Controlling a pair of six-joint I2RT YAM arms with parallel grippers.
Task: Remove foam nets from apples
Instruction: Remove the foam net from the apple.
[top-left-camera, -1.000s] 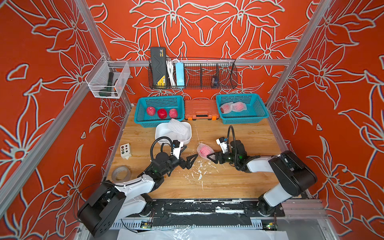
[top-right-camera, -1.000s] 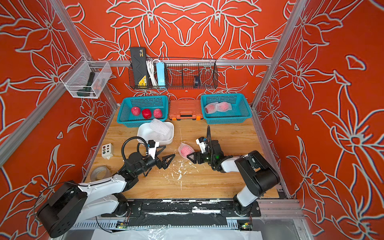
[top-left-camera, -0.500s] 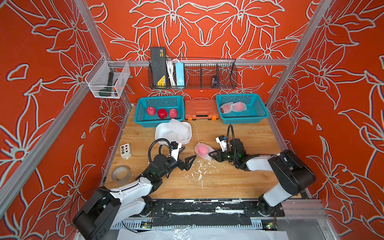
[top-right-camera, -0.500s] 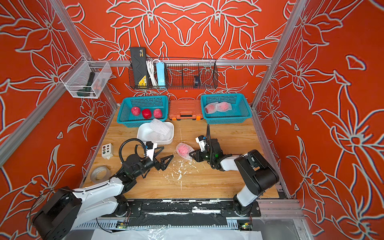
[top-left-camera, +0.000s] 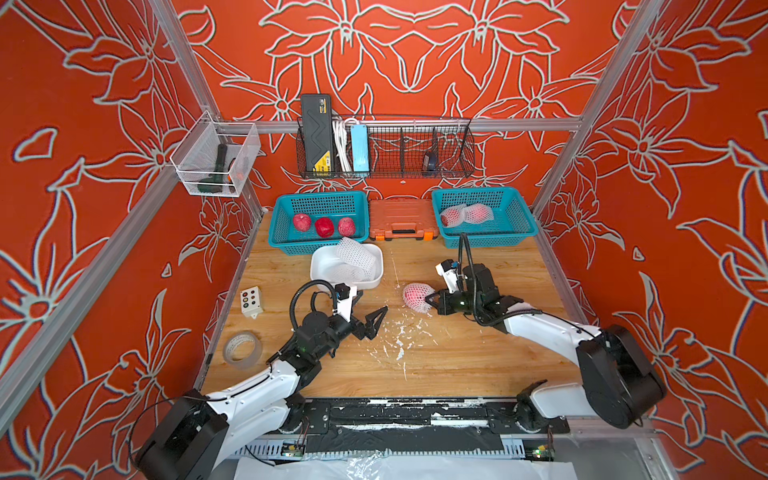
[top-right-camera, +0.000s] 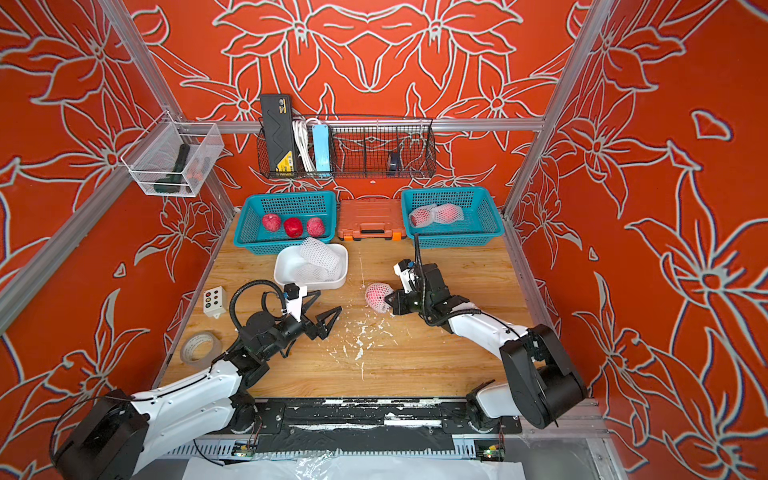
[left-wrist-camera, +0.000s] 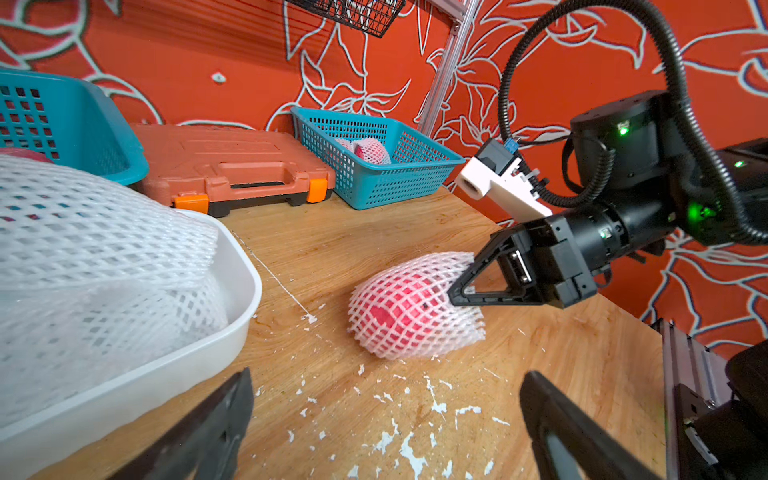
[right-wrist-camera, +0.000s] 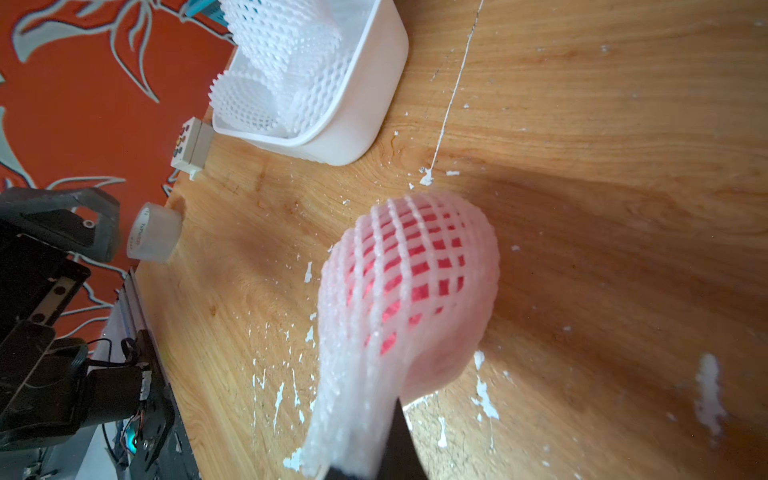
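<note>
Right arm reaches low to the table (top-left-camera: 457, 357) centre, right gripper (top-left-camera: 430, 300) pinched onto foam net (top-left-camera: 415, 296). Left gripper (top-left-camera: 373, 301) level, spread wide.

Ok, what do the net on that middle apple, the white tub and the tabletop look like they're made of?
Foam net: soft matte white foam mesh; it stretches over the apple and bunches at the right gripper. White tub: smooth, faintly glossy, probably plastic. Tabletop: wood grain, either sealed wood or laminate.
</note>
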